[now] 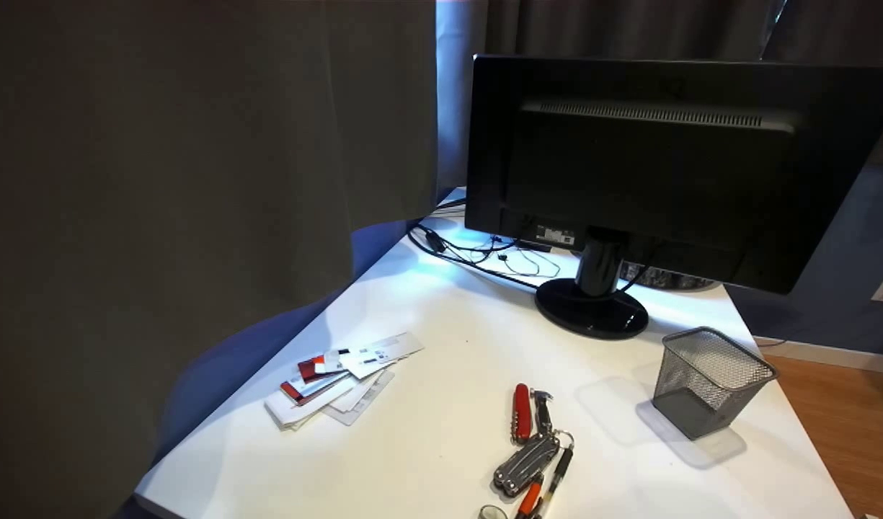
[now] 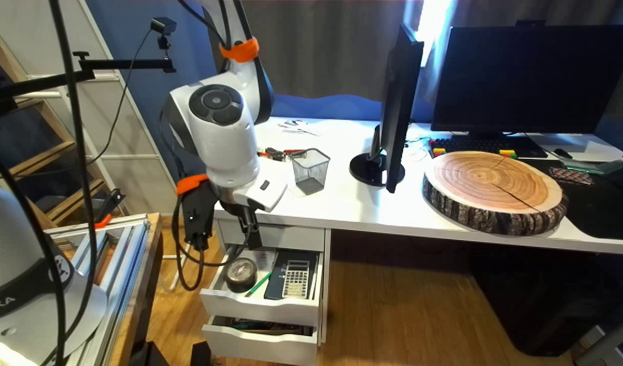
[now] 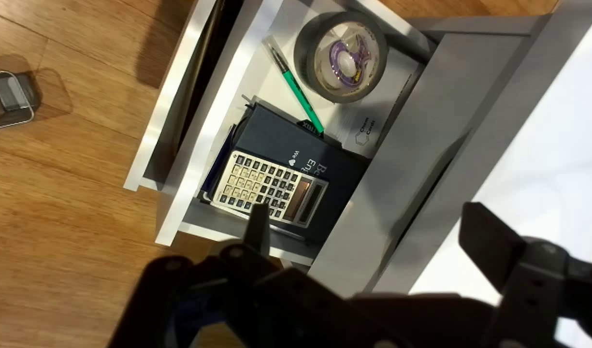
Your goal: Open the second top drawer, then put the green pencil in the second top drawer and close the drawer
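The hand (image 3: 366, 210): fingers (image 3: 491, 241) spread wide apart, nothing between them. It hangs near the front edge of the tabletop (image 2: 336, 207), higher than the second drawer (image 2: 263, 306); no contact visible.

Progress, by my reading: opening and placing done, closing left. Below the hand, the second drawer stands pulled out and the green pencil (image 3: 300, 96) lies in it. Next presumably needs the hand brought round to the drawer's front for a push.

Green pencil: slim, bright green barrel, small dark marks, dark section under what looks like a clear cap; perhaps really a pen. Lies flat, slantwise, capped end toward the drawer front, green end at a dark notebook (image 3: 271, 137). Tape roll (image 3: 341, 57) just beside it; calculator (image 3: 271, 188) rests on the notebook.

Farther from the hand: top drawer (image 2: 291, 238) closed, lower drawer (image 2: 263, 343) partly out, mesh cup (image 2: 311, 170) upright on the tabletop.
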Motion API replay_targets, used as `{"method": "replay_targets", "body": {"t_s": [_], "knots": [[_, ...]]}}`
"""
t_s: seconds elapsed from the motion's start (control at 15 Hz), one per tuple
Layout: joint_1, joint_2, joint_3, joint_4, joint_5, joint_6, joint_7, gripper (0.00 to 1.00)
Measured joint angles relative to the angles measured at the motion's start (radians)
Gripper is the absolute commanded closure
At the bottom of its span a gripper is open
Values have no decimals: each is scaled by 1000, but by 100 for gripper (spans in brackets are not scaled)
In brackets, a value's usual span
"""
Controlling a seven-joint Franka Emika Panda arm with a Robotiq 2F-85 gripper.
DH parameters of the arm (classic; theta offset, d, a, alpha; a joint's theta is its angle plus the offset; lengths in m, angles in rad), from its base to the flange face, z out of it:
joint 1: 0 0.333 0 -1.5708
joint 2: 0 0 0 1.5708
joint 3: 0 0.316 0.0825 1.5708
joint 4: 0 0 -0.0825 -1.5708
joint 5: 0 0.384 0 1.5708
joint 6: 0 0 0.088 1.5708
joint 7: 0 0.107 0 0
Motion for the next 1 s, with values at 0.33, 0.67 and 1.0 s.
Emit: {"method": "replay_targets", "body": {"t_s": [0.33, 0.67, 1.0], "knots": [[-30, 87, -60, 53, -78, -29, -6, 0], [-35, 208, -101, 158, -54, -23, -84, 0], [-35, 346, -140, 265, 18, -17, -208, 0]]}}
